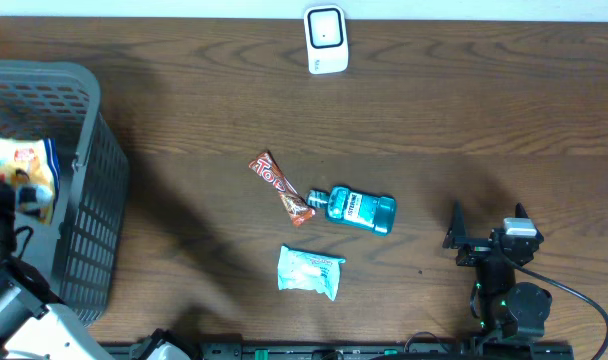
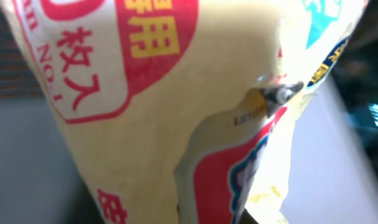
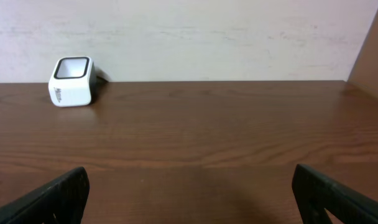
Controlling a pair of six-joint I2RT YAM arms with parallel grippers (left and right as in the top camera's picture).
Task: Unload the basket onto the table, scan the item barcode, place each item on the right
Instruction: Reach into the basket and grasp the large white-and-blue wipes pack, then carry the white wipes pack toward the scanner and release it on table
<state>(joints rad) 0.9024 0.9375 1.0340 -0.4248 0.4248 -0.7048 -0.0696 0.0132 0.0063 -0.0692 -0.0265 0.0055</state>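
The left gripper (image 1: 24,195) is closed on a snack packet (image 2: 145,93). Its fingers cannot be made out in the left wrist view, because the cream film with red print fills the frame right up against the lens. From overhead the packet hangs at the arm's end above the grey mesh basket (image 1: 79,110) at the left edge of the table (image 1: 184,120). It looks light and soft: thin, glossy film that puckers and folds where it is pinched. It will likely sag, twist and swing rather than hold a flat face. A hold on a sealed seam or a flat margin should be safer than one on the puffed middle, where the contents could be crushed and the film could slip. No barcode shows on the faces in view, so the packet may need turning. Glare and wrinkles on the film could spoil a reading. The right gripper (image 3: 192,205) rests with its jaws spread wide and nothing between them, low at the table's near right. It faces the white barcode scanner (image 3: 71,81), which stands well away at the far edge. Mid-table lie a chocolate bar (image 1: 281,187), touching a blue mouthwash bottle (image 1: 362,211), and a pale tissue pack (image 1: 309,272) just below them.
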